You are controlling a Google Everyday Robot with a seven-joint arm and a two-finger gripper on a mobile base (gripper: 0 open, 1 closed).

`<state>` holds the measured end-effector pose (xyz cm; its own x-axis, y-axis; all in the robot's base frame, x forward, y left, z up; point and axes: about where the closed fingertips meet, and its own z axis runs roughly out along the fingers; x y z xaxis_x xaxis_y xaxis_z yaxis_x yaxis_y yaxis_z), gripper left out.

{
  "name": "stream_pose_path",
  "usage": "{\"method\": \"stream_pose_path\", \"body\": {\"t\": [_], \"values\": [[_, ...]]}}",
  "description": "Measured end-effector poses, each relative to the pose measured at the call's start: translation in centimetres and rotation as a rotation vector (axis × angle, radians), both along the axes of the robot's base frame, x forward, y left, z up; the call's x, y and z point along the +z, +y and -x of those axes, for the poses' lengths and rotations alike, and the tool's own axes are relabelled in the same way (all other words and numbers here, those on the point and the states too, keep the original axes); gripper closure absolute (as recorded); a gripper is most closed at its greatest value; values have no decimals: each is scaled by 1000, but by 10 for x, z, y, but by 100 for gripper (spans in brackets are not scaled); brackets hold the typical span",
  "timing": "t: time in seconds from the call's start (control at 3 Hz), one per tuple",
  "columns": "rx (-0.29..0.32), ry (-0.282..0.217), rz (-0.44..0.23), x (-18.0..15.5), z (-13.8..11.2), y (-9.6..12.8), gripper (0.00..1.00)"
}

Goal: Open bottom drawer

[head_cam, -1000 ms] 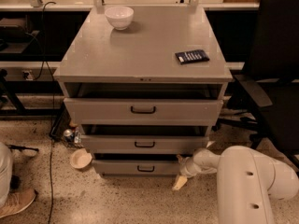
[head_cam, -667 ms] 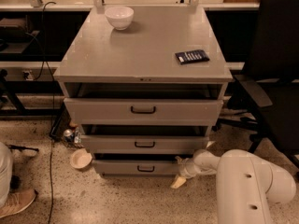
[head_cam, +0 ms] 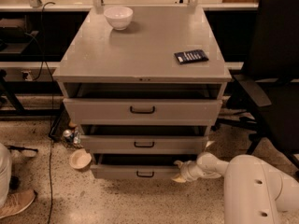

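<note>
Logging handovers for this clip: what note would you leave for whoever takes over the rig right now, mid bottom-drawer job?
Pincer: low near the floor, at the right end of the bottom drawer front, away from its loop handle.
Bottom drawer: lowest of three, front a little forward, dark gap showing above it.
Done: drawer partly out.
Left: probably draw it further out, then back the arm away.

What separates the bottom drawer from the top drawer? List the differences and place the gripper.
The top drawer has a taller front; the bottom drawer a shallower one. The top drawer's handle is wider than the bottom drawer's. The bottom drawer is lowest, with the gripper at its right end; the top drawer sits under the cabinet top, away from the gripper. Both are grey and flat-fronted, with a dark central handle, and stand slightly open.
</note>
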<state>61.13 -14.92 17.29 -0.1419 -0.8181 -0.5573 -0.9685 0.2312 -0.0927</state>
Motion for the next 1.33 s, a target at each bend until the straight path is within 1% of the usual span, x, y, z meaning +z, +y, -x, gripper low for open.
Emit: {"method": "stream_pose_path", "body": {"t": [0.33, 0.67, 1.0, 1.33], "values": [[0, 0, 0, 9, 0, 0, 86], [0, -1, 0, 13, 0, 0, 100], [0, -1, 0, 14, 0, 0, 100], [0, 0, 0, 14, 0, 0, 83]]}}
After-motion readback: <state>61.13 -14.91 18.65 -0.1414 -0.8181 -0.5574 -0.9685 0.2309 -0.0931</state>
